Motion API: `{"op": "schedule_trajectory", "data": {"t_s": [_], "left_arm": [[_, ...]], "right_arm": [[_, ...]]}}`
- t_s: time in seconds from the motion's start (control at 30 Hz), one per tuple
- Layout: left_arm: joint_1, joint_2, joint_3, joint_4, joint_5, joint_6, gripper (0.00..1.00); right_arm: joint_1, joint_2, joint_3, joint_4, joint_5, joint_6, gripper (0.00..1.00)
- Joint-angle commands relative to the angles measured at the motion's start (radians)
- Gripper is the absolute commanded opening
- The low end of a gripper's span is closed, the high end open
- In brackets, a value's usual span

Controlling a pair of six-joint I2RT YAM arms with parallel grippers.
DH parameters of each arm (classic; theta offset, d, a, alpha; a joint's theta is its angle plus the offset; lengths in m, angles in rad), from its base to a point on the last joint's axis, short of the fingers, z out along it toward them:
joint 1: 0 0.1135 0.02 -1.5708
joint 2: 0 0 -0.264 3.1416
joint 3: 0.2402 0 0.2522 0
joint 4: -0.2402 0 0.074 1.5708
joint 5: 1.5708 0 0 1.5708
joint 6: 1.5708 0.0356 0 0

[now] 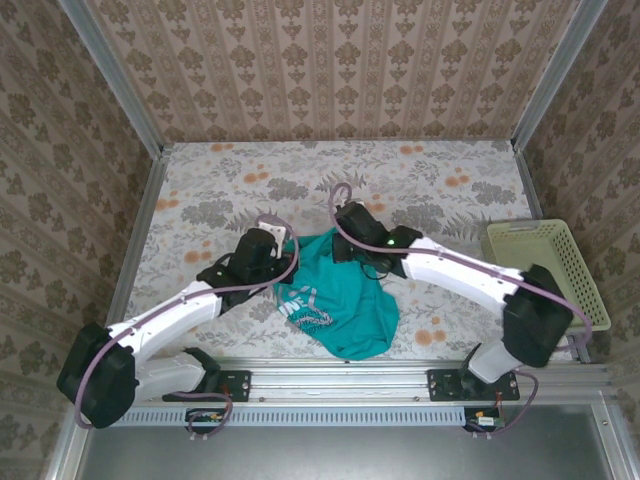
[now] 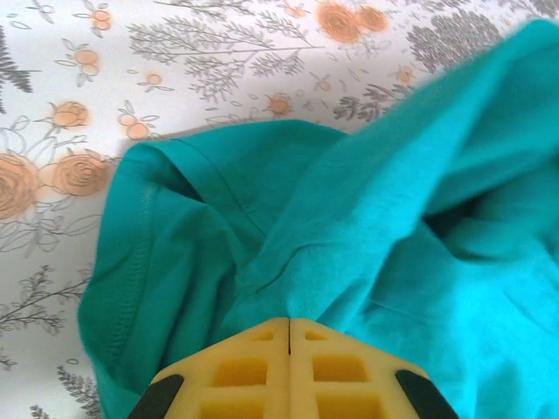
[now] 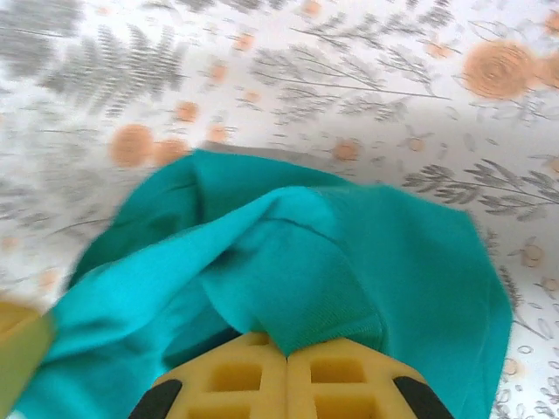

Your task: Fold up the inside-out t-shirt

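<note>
Pinching teal cloth between its yellow, waffle-gridded tips, the left gripper (image 2: pixel 289 349) has its jaws pressed flat together, and a fold of the inside-out t-shirt (image 2: pixel 367 227) rises from the seam where they meet. The right gripper (image 3: pixel 286 362) is clamped the same way on another bunched fold, the cloth drawn into a soft ridge at its tips. The fabric is a matte knit, slack and creased. In the left wrist view a stitched hem, probably a sleeve edge, curves down the left side. Seen from above, the shirt lies in a crumpled heap near the front edge of the table (image 1: pixel 230 180), between the two white arms, with white lettering on its left part. The table surface is pale, printed with grey foliage and orange flowers. A pale yellow slotted plastic basket (image 1: pixel 545 260) sits at the right edge, well apart from the shirt.
</note>
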Motion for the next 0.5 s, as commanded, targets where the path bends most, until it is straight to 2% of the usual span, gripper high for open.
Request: {"op": "schedule_trajectory", "data": {"t_s": [0.0,0.1,0.3,0.47], "left_arm": [[0.034,0.010,0.031,-0.020,-0.018,-0.036,0.00],[0.060,0.029,0.031,-0.016,-0.007,-0.043,0.00],[0.078,0.035,0.015,-0.009,0.005,-0.038,0.00],[0.078,0.045,-0.004,0.001,0.034,-0.040,0.00]], "right_arm": [[0.007,-0.132,-0.075,0.106,-0.234,-0.015,0.00],[0.006,-0.222,-0.149,0.159,-0.326,0.009,0.00],[-0.036,-0.361,-0.326,0.233,-0.363,0.039,0.00],[-0.100,-0.385,-0.437,0.232,-0.274,0.079,0.00]]}}
